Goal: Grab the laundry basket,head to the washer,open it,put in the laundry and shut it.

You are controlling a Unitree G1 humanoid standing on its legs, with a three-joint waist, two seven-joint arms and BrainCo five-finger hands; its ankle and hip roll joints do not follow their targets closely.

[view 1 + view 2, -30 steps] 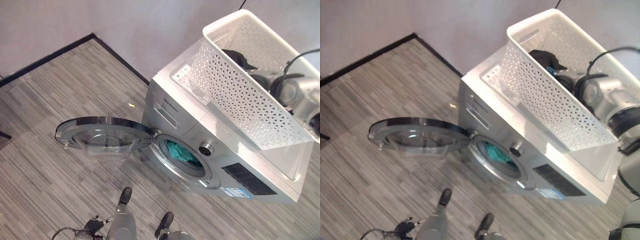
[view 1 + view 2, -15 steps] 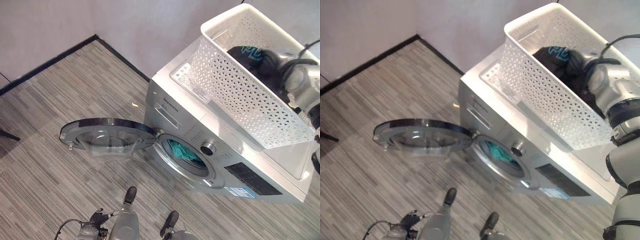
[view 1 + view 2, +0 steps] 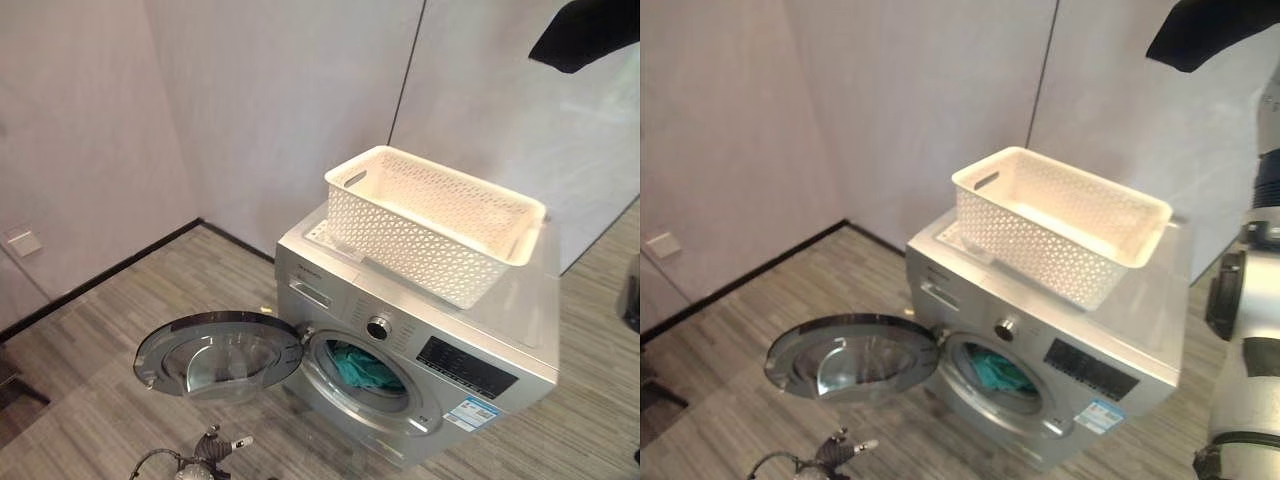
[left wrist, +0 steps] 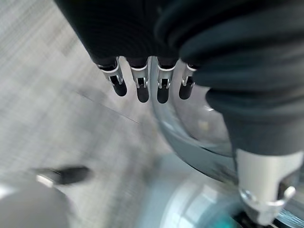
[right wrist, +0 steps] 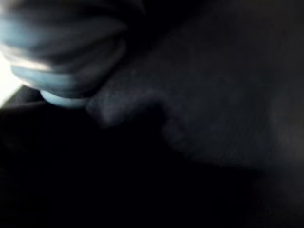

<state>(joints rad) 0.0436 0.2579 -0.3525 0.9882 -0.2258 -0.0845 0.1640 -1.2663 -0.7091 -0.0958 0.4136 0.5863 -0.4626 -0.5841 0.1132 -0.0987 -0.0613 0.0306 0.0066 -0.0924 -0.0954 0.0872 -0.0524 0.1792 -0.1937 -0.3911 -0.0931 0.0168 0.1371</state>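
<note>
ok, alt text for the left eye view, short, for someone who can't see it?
A silver washer stands against a pale wall with its door swung open and teal laundry inside the drum. A white basket sits on top of it. A dark garment hangs in the upper right corner.
</note>
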